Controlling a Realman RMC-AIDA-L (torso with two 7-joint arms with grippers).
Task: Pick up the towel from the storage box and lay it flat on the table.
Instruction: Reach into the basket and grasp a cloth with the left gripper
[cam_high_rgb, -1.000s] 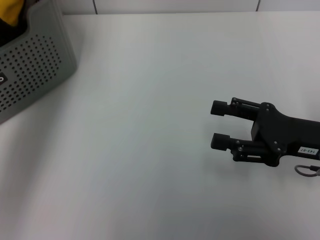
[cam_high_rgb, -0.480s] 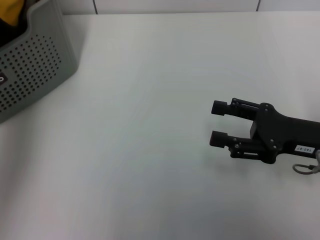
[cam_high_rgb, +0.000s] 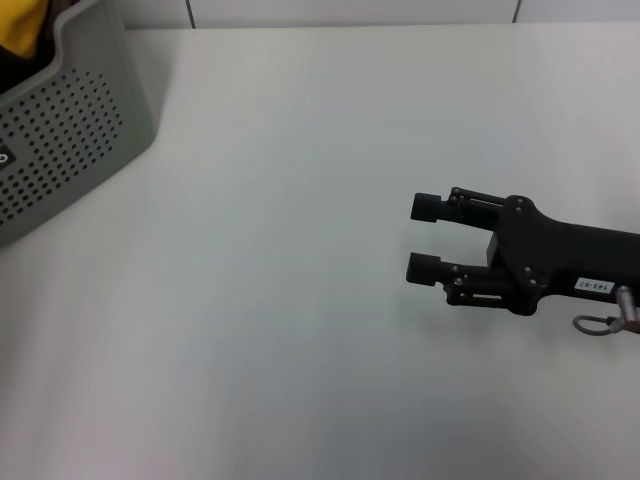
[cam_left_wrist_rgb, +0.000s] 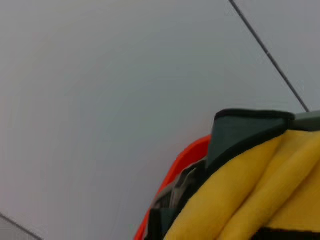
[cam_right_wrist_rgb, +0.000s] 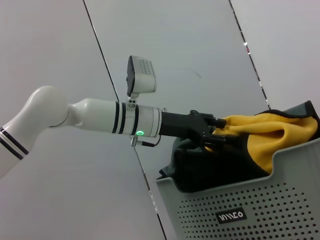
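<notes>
The storage box (cam_high_rgb: 70, 130) stands at the table's far left, and the right wrist view shows it too (cam_right_wrist_rgb: 260, 210). The mustard-yellow towel (cam_right_wrist_rgb: 272, 132) is bunched over the box's top; a corner shows in the head view (cam_high_rgb: 20, 25) and its folds fill the lower right of the left wrist view (cam_left_wrist_rgb: 250, 190). My left gripper (cam_right_wrist_rgb: 222, 132), seen only in the right wrist view, is part open at the towel's edge above the box. My right gripper (cam_high_rgb: 425, 237) is open and empty, low over the white table (cam_high_rgb: 300, 200) at the right, far from the box.
A black cloth (cam_right_wrist_rgb: 210, 170) hangs inside the box under the towel. An orange edge (cam_left_wrist_rgb: 175, 170) shows beside the box rim in the left wrist view. The tiled wall runs behind the table's far edge.
My right gripper has shifted a little to the left and slightly farther away, still open. The box and towel corner look the same in the head view.
</notes>
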